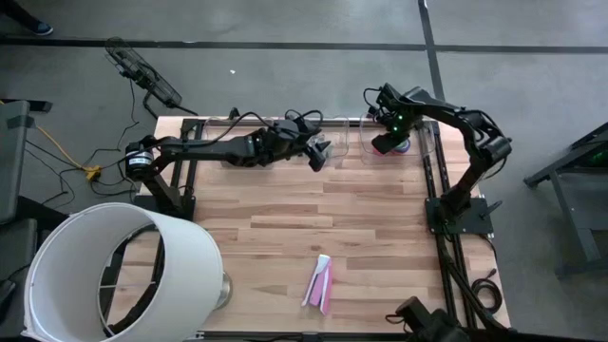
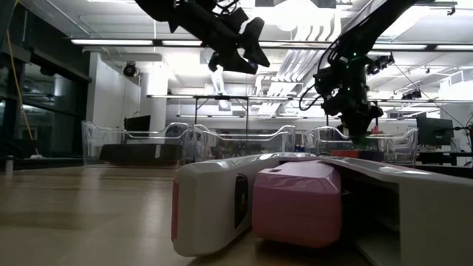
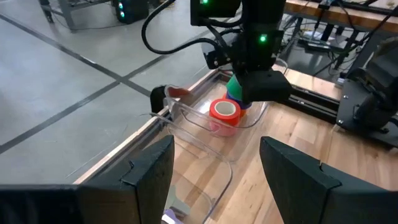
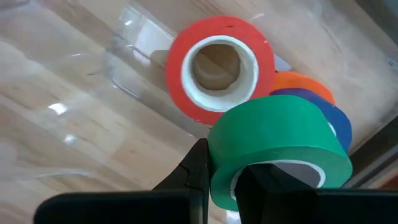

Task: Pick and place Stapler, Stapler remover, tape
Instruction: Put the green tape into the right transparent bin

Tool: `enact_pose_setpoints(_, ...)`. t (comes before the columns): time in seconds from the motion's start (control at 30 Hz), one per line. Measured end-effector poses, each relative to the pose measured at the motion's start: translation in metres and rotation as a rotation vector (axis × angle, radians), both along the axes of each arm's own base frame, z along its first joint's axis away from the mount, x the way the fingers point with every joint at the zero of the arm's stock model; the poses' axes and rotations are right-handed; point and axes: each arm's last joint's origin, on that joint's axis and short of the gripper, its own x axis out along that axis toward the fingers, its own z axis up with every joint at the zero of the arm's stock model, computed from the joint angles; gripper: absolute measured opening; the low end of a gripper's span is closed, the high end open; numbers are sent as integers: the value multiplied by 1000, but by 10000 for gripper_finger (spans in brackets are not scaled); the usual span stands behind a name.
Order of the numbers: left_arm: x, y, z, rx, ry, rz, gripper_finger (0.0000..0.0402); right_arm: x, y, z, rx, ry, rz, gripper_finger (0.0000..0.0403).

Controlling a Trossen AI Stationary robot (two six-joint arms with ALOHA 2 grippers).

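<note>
- The room is lit evenly by ceiling strip lights (image 2: 111,41).
- Glare is seen on the clear tray (image 4: 134,37).
- The near stapler (image 2: 288,203) is rendered blurred.

Tape rolls: four seen in the right wrist view, namely one green (image 4: 280,146), one red (image 4: 219,67), one orange (image 4: 305,83) and one purple-blue (image 4: 333,121), the last two mostly hidden behind the green.
Staplers: one, pink and white (image 1: 320,283), lying on the table (image 1: 285,209).
Clear bins: at least two along the far edge, one with the tape (image 1: 423,142), one beside it (image 1: 347,133); the exact number cannot be told.
Arms: two.
Grippers: two, left (image 1: 319,154) and right (image 1: 388,142).
White cylindrical shade: one (image 1: 114,271).
</note>
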Motion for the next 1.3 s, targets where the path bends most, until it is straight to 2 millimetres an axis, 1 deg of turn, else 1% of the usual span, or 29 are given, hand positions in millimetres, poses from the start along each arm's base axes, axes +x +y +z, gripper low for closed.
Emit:
enact_pose_setpoints(0.23,-1,0,-4,-9,41,-1,234,1,-3,-3,-29,32,-1,36)
enact_pose_setpoints(0.43,-1,0,-3,-8,36,-1,234,4,-7,6,-44,-1,-29,36)
enact_pose_setpoints(0.53,-1,0,-3,-8,36,-1,234,6,-10,10,-19,-3,-29,36)
enact_pose_setpoints(0.67,-1,0,-3,-8,36,-1,234,10,-18,8,37,43,-24,36)
enact_pose_setpoints(0.8,-1,0,-3,-8,38,0,234,13,-23,8,54,79,-8,36)
enact_pose_setpoints(1.3,-1,0,-4,-9,39,0,234,12,-24,7,64,115,17,36)
